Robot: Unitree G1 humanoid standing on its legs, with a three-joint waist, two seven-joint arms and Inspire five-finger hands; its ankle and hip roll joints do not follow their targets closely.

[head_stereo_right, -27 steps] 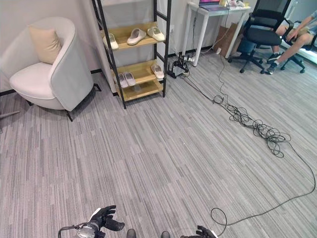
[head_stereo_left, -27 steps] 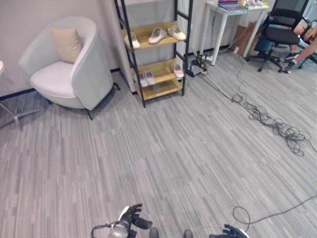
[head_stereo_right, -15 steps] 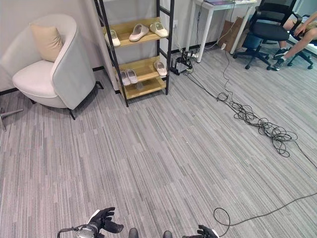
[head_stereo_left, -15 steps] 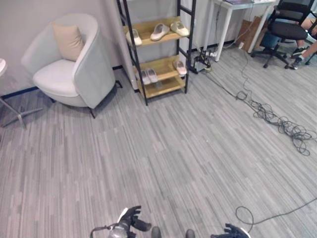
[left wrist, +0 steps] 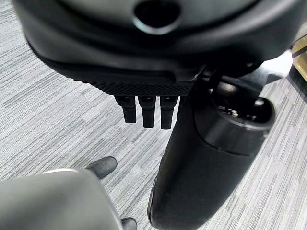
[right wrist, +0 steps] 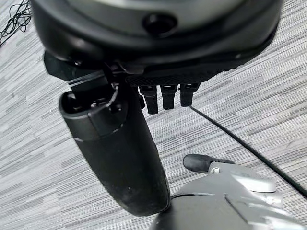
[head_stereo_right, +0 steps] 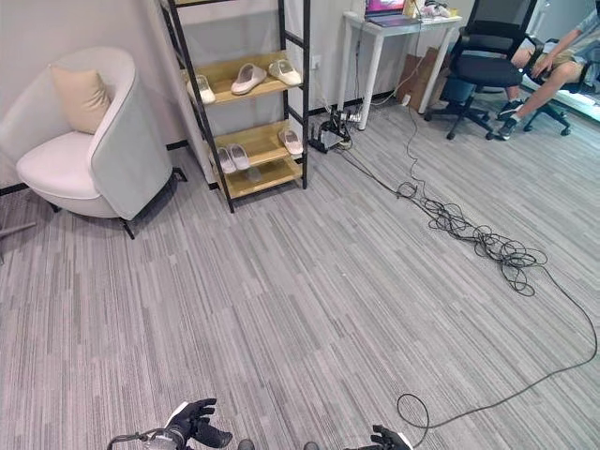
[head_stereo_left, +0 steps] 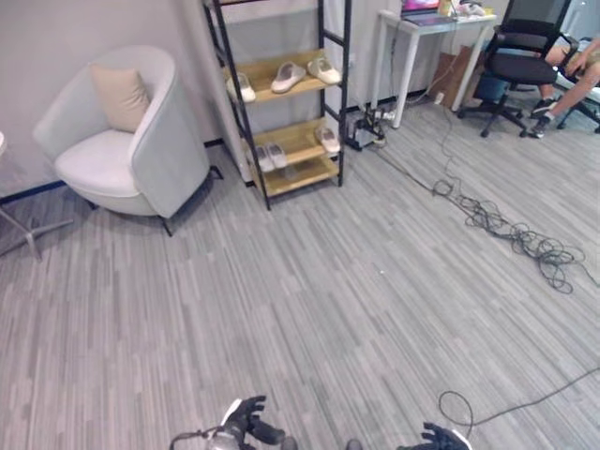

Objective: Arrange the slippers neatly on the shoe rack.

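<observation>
Hanging low over bare floor, left hand [head_stereo_left: 246, 424] and right hand [head_stereo_left: 437, 436] both empty, fingers relaxed.

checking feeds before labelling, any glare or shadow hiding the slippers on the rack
Left eye view: even light, no glare, slippers on the shoe rack plainly lit. Right eye view: soft shadow under the armchair, away from the rack.

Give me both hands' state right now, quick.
Left robot hand: open, fingers relaxed, holding nothing.
Right robot hand: open, fingers relaxed, holding nothing.
</observation>
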